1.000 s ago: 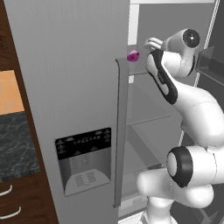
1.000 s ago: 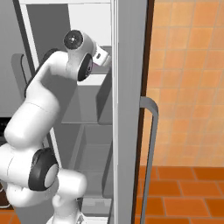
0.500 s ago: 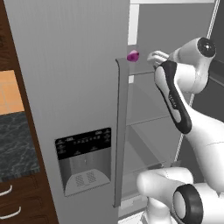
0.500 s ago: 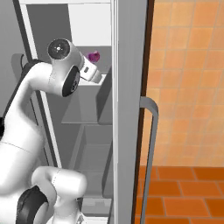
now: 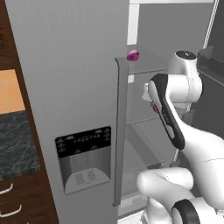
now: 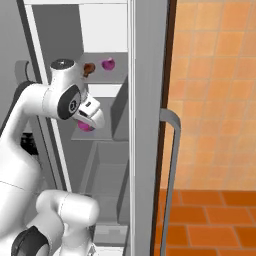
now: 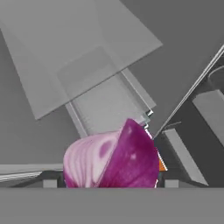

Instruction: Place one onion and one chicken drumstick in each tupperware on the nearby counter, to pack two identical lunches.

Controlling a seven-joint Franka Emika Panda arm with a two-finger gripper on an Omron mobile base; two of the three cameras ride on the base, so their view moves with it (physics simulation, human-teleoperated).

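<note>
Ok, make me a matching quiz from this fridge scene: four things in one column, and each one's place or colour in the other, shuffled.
1 upper onion
2 chicken drumstick
3 lower onion
4 counter

A black marbled stone, left of the fridge
B orange-brown, top shelf
C right at the gripper
D magenta, top shelf

Pairs: 1-D, 2-B, 3-C, 4-A

grey fridge [image 5: 70, 87] (orange-tiled wall [image 6: 215, 90])
</note>
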